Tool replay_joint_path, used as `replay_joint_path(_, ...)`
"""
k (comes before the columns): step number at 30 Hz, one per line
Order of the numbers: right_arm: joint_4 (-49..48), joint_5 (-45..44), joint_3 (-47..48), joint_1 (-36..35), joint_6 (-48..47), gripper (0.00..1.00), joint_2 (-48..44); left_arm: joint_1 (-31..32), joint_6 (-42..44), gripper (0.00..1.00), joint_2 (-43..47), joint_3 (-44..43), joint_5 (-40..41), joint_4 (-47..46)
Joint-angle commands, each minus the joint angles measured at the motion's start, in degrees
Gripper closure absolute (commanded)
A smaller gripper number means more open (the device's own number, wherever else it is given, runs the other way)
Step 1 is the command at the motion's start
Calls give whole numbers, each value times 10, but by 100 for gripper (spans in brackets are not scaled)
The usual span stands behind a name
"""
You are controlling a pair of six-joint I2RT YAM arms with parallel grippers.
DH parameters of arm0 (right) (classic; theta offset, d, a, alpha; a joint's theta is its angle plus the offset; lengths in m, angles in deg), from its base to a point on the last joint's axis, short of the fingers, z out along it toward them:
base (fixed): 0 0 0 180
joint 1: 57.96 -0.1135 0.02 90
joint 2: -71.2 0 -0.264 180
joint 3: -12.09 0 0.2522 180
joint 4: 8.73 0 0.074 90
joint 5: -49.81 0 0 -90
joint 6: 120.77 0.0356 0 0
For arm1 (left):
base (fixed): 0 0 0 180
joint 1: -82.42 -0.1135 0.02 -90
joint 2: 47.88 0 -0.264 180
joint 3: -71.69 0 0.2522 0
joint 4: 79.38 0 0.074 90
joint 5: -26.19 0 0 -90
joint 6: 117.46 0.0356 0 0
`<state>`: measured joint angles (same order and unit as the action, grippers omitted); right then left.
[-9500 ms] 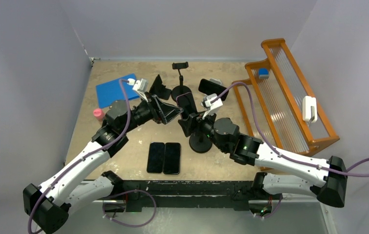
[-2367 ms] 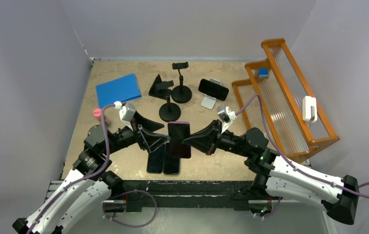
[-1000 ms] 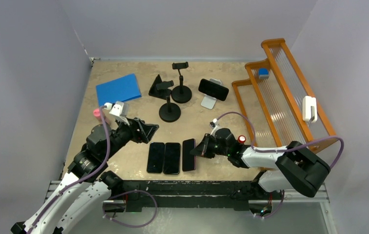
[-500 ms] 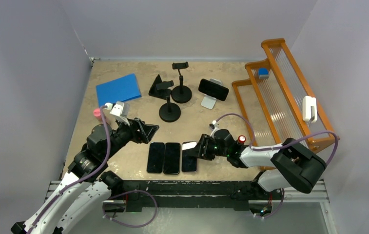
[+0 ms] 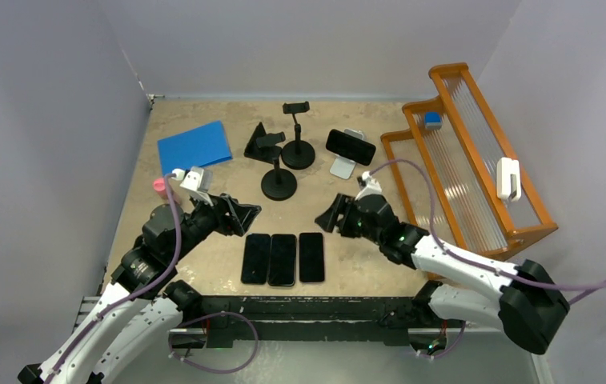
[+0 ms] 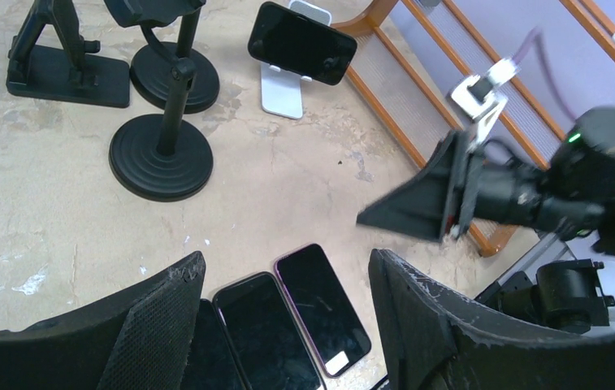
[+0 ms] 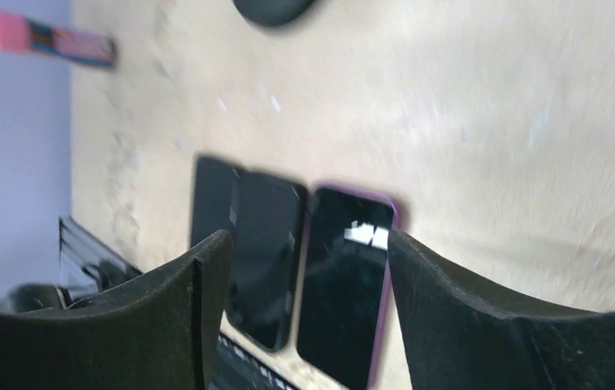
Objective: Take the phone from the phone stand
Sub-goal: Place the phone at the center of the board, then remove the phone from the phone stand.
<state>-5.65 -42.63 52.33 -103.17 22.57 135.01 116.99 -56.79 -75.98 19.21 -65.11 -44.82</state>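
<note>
A black phone [image 5: 351, 146] still rests sideways on the silver stand [image 5: 341, 169] at the back; it also shows in the left wrist view [image 6: 302, 54]. Three phones lie flat in a row at the near edge. The rightmost is the purple-edged phone [image 5: 311, 257], which also shows in the wrist views [image 6: 322, 309] [image 7: 344, 276]. My right gripper [image 5: 327, 218] is open and empty, raised just behind and to the right of that phone. My left gripper [image 5: 245, 218] is open and empty, hovering behind the row's left end.
Three empty black stands are at the back: a round-base one [image 5: 279, 184], a tall clamp one [image 5: 298, 152] and a wedge one [image 5: 263, 145]. A blue pad [image 5: 194, 147] and a pink object [image 5: 158, 186] are at the left. An orange rack [image 5: 475, 160] stands at the right.
My right gripper laid the purple-edged phone flat as third in the row, let go, and lifted back and to the right. The left arm has stayed still over the last second.
</note>
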Motion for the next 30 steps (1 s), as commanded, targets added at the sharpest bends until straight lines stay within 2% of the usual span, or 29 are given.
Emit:
replay_joint_path(1,80,-153,118,2,-131,25,-39,-2,9,29,10,-4,-13,-17)
replay_joint_path(3,91,-228,166,2,-203,15,-26,-2,18,29,18,1,-19,-25)
replay_joint_path(5,96,-295,205,2,-259,11,4,-2,26,29,28,8,-26,-37)
replay_joint_path(7,59,-363,227,2,-352,11,43,-3,35,29,37,17,-36,-50)
replay_joint_path(10,-42,-395,246,4,-480,11,103,-3,48,29,48,25,-46,-66)
replay_joint_path(13,43,-413,349,17,-485,8,194,-7,52,29,59,33,-54,-79)
replay_joint_path(15,26,-424,367,27,-497,8,224,-11,46,29,58,35,-61,-80)
replay_joint_path(18,-27,-346,349,83,-468,2,203,-15,41,28,48,27,-72,-70)
replay_joint_path(22,-97,-197,312,162,-439,1,172,-18,39,28,38,23,-89,-68)
replay_joint_path(30,-162,-60,298,272,-443,3,201,-55,35,28,25,31,-162,-94)
